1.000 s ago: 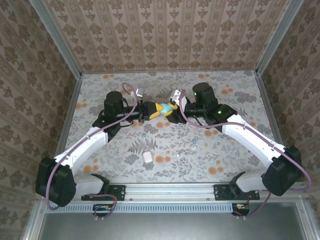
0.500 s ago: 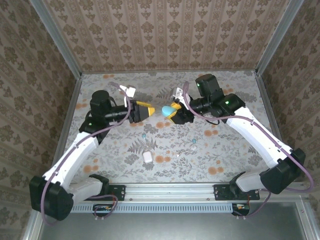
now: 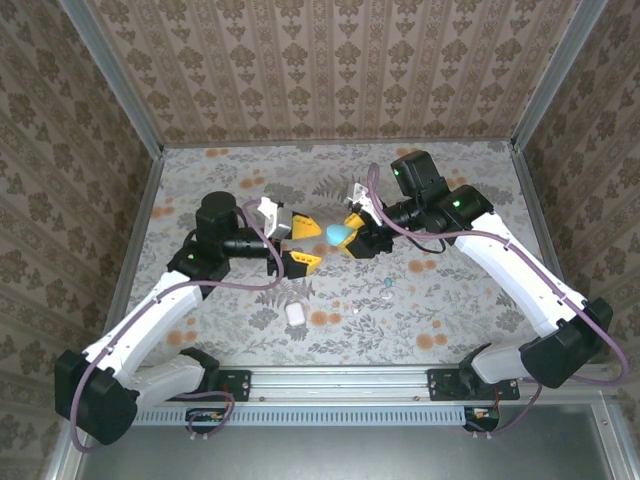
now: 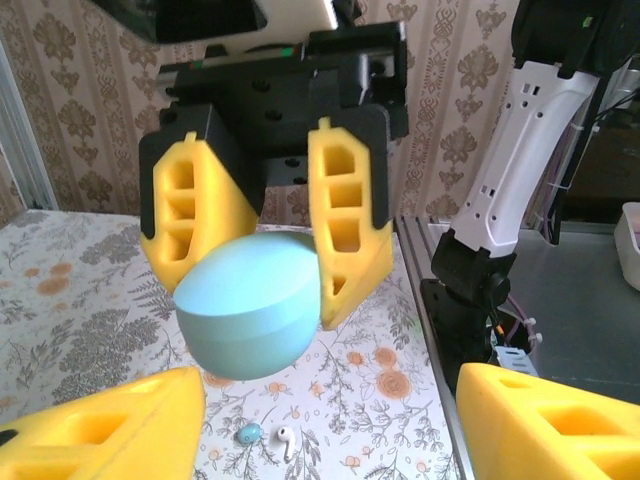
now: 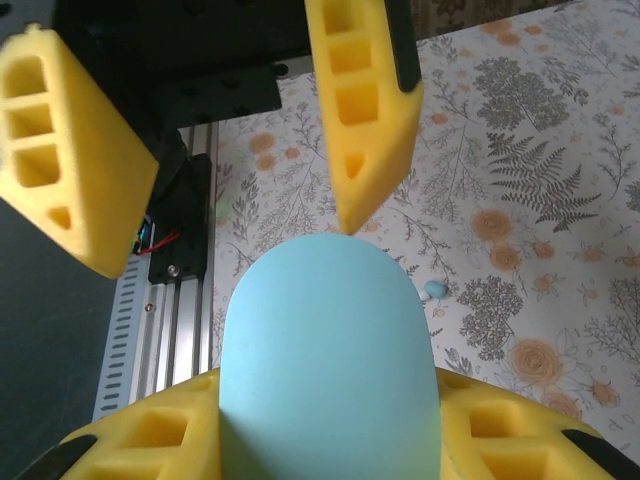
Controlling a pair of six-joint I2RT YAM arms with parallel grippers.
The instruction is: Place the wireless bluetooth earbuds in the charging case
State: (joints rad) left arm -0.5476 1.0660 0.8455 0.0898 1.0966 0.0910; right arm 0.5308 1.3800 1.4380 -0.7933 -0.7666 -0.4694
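A teal charging case (image 3: 339, 234), egg-shaped and closed, is held above the table with my right gripper (image 3: 347, 236) shut on it; in the right wrist view the case (image 5: 330, 360) sits between its yellow fingers (image 5: 520, 435). My left gripper (image 3: 309, 245) faces the case from the left with its jaws wide open, just short of it and holding nothing. The left wrist view shows the case (image 4: 255, 305) ahead of my open left gripper (image 4: 320, 440). On the table lie a teal earbud (image 4: 250, 432) and a white earbud (image 4: 286, 441). Another teal earbud (image 5: 435, 290) lies further off.
A small white case (image 3: 296, 312) sits on the floral table near the front, left of centre. Two tiny earbuds (image 3: 387, 288) lie right of centre. Patterned walls enclose the table, with an aluminium rail (image 3: 340, 378) along the near edge.
My left gripper, shut at the case a second ago, opened and pulled back left. It has now come back close to the case, still open. The right gripper kept hold of the case.
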